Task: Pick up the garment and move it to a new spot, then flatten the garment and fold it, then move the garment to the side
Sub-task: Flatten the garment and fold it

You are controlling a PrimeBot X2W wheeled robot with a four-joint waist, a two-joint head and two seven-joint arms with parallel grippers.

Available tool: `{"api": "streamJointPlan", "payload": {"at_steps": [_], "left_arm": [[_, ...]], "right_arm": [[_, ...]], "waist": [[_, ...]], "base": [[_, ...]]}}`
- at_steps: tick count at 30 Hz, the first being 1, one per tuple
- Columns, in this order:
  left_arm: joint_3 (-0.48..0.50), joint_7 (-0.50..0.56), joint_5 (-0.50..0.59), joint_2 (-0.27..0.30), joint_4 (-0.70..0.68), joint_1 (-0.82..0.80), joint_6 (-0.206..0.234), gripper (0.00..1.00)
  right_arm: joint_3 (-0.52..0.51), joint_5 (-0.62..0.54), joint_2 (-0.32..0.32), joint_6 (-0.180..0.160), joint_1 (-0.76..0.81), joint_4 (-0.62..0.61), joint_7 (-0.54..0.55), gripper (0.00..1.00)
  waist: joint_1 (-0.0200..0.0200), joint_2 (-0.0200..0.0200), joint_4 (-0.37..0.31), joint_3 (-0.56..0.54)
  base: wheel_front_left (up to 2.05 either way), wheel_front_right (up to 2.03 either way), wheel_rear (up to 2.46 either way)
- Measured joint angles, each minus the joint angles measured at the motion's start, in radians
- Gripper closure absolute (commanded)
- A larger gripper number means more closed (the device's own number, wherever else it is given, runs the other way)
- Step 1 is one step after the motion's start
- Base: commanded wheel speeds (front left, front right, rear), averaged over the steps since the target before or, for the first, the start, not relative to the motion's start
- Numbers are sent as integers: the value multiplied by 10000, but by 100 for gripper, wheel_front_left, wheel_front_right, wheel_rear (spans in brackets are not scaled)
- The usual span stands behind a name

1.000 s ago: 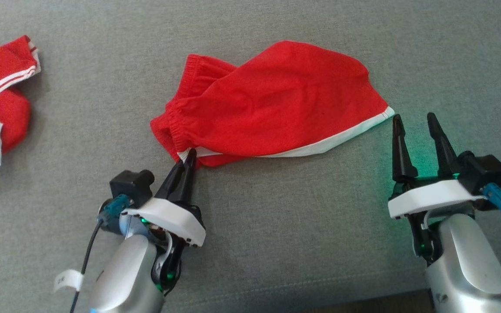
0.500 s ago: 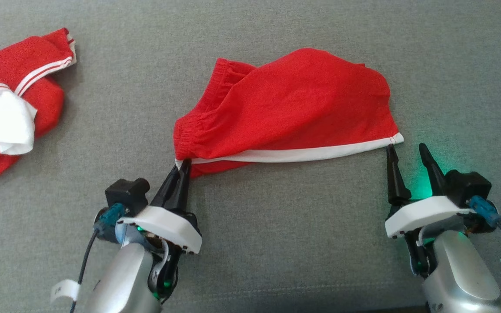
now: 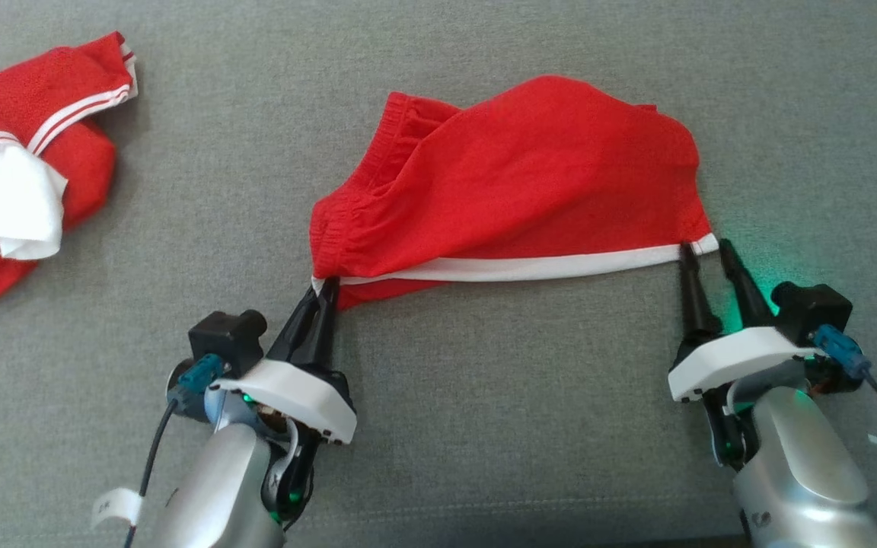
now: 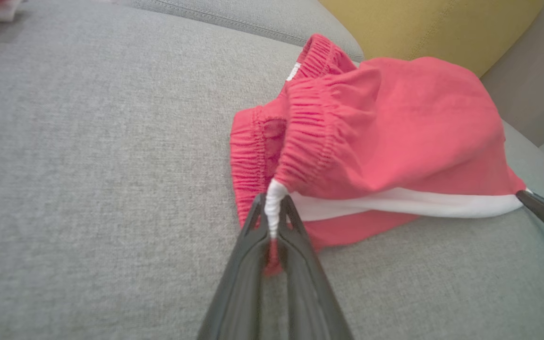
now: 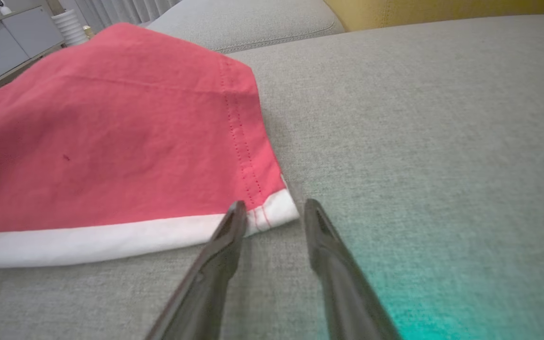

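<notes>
While left tool [image 3: 330,283] pinches garment [image 3: 515,183], right tool [image 3: 705,246] has reached it.

The garment [image 3: 522,175] is matt cloth, finely textured; the cushion [image 3: 484,426] beneath is matt, coarser woven fabric

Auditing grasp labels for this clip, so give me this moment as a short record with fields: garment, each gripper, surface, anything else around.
garment: red fabric shorts with a white hem band, bunched, not flat
left gripper: jaws shut on the white corner beside the elastic waistband
right gripper: jaws open, either side of the opposite hem corner, not yet closed
surface: grey woven sofa cushion
other: crumpled red garment with white stripes, far left, apart from the shorts
</notes>
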Motion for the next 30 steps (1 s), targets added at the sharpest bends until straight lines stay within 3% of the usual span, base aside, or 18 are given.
{"api": "streamJointPlan", "payload": {"at_steps": [1, 9, 20, 30], "left_arm": [[0, 0, 0, 0, 0, 0, 0, 100], [81, 0, 36, -2, -146, -12, 0, 100], [1118, 0, 834, -21, -1824, -89, -240, 100], [1685, -2, 1499, 711, -2376, -2418, -554, 100]], "right_arm": [[0, 0, 0, 0, 0, 0, 0, 100], [52, 136, 2, 0, -179, -61, -42, 100], [267, 1104, 4, 0, -224, -2222, -29, 100], [637, 1628, -631, 0, -2130, -3887, -31, 100]], "waist": [[0, 0, 0, 0], [0, 0, 42, -3], [0, 0, -136, -1001], [0, 0, -437, -1845]], "base": [[0, 0, 0], [0, 0, 0], [0, 0, 0], [0, 0, 0]]}}
